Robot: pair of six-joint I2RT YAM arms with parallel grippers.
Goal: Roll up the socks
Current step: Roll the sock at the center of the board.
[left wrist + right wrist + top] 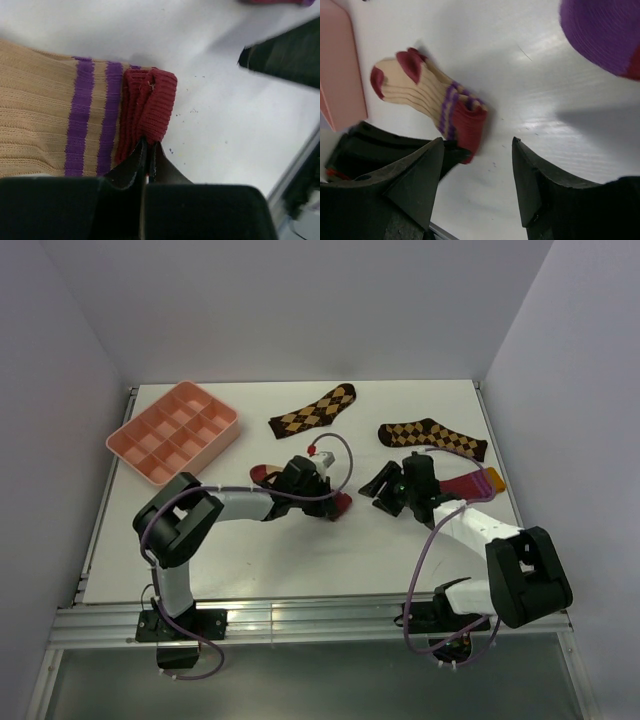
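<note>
The tan sock point(290, 483) lies mid-table, maroon toe to the left and striped maroon cuff point(150, 100) to the right. My left gripper point(148, 145) is shut on the edge of that cuff, with the jaws pinched together around the fabric. The same tan sock point(420, 87) also shows in the right wrist view. My right gripper point(477, 150) stands open just right of the cuff, with bare table between its fingers. The crimson sock point(465, 483) lies behind the right gripper, orange cuff to the far right. Its purple toe point(605, 30) shows close by.
Two dark argyle socks point(312, 410) point(432, 437) lie at the back of the table. A pink compartment tray point(175, 430) sits at the back left. The two grippers point(330, 500) point(385, 490) are close together at mid-table.
</note>
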